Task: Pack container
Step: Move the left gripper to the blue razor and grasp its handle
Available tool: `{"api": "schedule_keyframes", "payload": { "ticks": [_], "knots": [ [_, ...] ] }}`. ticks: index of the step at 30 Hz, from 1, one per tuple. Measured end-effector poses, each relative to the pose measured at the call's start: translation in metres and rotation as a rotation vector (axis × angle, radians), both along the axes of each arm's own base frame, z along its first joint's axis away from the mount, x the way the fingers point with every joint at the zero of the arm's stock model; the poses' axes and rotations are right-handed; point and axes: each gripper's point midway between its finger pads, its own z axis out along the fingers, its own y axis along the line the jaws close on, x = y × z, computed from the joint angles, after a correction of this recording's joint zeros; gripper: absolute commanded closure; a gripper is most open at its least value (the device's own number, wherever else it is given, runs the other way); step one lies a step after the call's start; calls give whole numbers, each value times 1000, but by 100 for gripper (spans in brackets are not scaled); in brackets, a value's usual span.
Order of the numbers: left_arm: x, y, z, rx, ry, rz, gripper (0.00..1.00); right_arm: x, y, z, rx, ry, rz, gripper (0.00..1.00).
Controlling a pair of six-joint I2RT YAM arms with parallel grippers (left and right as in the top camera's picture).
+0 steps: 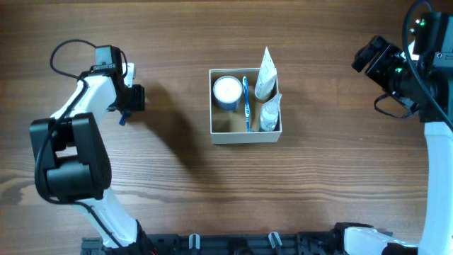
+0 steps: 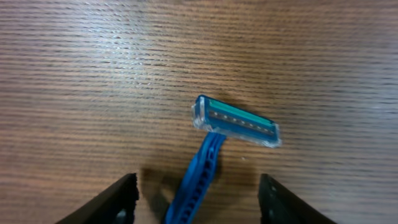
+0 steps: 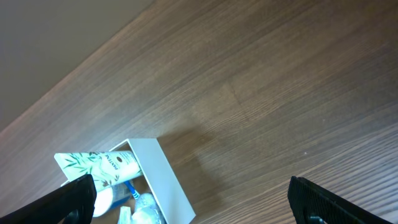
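The container (image 1: 228, 123), a small square white-walled box with a brown inside, stands mid-table. It holds a white-lidded blue jar (image 1: 227, 92), a blue toothbrush (image 1: 246, 103), a white leaf-print tube (image 1: 265, 74) and a clear wrapped item (image 1: 270, 113). A blue disposable razor (image 2: 233, 124) lies on the table at the left. My left gripper (image 2: 199, 200) is open with the razor's handle between its fingers, not touching them. My right gripper (image 3: 189, 194) is open and empty, high at the far right; its view shows the container's wall (image 3: 166, 182) and the tube (image 3: 99, 164).
The table is dark brown wood. The left arm's base and links (image 1: 71, 152) take up the left front. The right arm (image 1: 435, 142) runs down the right edge. A black rail (image 1: 233, 244) lines the front edge.
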Motion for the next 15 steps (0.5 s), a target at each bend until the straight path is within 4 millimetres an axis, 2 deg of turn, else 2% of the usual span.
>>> {"api": "schedule_keyframes", "payload": {
  "ticks": [10,11,15],
  "knots": [
    [1,1,-2,3,0,-11,94,0,0,0,0,0,0,0],
    [0,1,-2,2,3,-11,96,0,0,0,0,0,0,0],
    [-5,0,-3,-1,25,-10,96,0,0,0,0,0,0,0]
  ]
}}
